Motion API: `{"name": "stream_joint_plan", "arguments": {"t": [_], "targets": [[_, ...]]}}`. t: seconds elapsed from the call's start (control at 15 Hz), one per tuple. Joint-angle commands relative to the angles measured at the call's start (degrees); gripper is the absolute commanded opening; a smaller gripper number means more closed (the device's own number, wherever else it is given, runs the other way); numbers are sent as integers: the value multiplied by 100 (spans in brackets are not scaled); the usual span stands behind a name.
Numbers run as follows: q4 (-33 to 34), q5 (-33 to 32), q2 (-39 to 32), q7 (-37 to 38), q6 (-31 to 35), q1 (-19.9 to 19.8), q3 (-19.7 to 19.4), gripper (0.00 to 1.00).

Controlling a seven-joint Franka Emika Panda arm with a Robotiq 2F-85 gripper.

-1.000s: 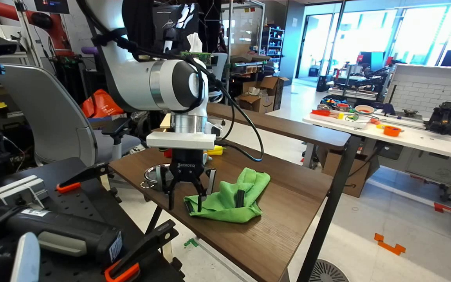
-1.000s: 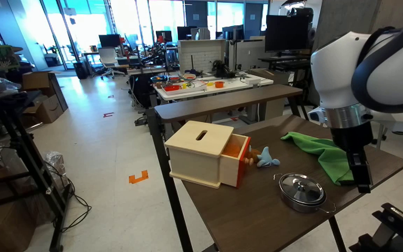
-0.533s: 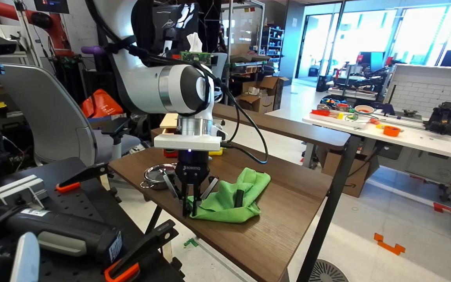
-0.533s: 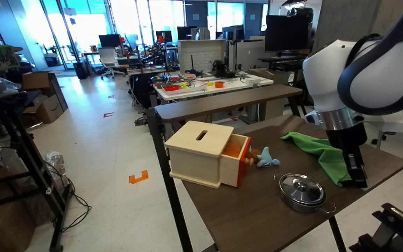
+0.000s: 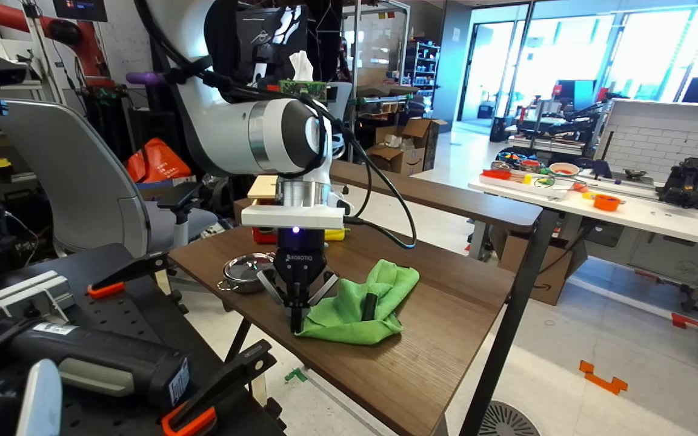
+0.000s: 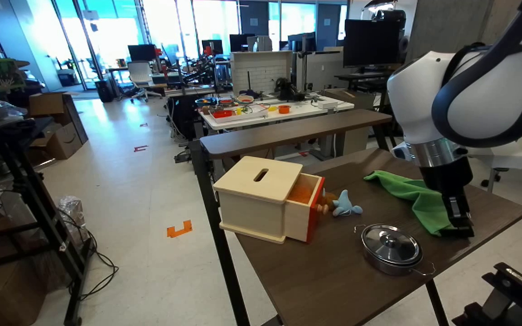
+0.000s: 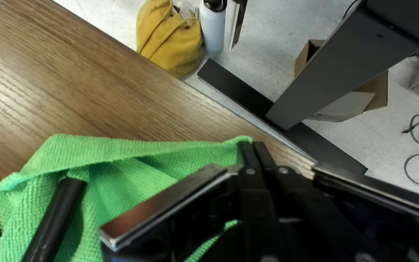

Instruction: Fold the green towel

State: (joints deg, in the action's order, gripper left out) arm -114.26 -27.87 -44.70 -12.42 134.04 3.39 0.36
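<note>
Black two-finger Robotiq gripper [image 7: 253, 144], R of ctr in wrist view: narrow, fingertips together at the end of the rumpled lime-green soft towel [image 5: 349, 303]. Can't tell if cloth is nipped betw. them. Gripper points down, tips close to the flat brown wood-grain table [image 5: 409, 375]. White jointed robot arm [image 5: 222, 133] above, upper L of frame in an exterior view.

Towel: bunched on table, approx. ctr of an exterior view; lower L of wrist view, w/ a flap turned over along its upper edge. Short black rod-like piece [image 7: 55, 218] amid its folds, btm L there.

Further out, in an exterior view: round silver metal pot [image 6: 391, 246] w/ lid on & thin wire handles, near towel but apart from it, lower R of frame. Light-blue soft-looking toy [image 6: 345, 204], R of ctr. L of toy: pale wooden box [image 6: 252, 213], rectangular, oval slot in top, approx. mid-frame; its red-fronted wooden drawer [image 6: 296, 222] sits partway out, orange inside.

Pale speckled floor [image 7: 267, 43], upper ctr of wrist view: mustard-yellow fabric bag [image 7: 169, 40] & white cylindrical bottle [image 7: 214, 31] w/ black cap, side by side.
</note>
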Motion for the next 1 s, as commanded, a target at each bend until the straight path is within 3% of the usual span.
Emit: {"name": "stream_joint_plan", "arguments": {"t": [0.0, 0.4, 0.67, 0.93], "targets": [[-354, -95, 512, 115, -27, 228, -115, 1], [-673, -9, 1470, 174, 23, 142, -122, 1], [-174, 152, 1666, 192, 19, -68, -253, 1], [676, 386, 1222, 190, -93, -297, -365, 1]]}}
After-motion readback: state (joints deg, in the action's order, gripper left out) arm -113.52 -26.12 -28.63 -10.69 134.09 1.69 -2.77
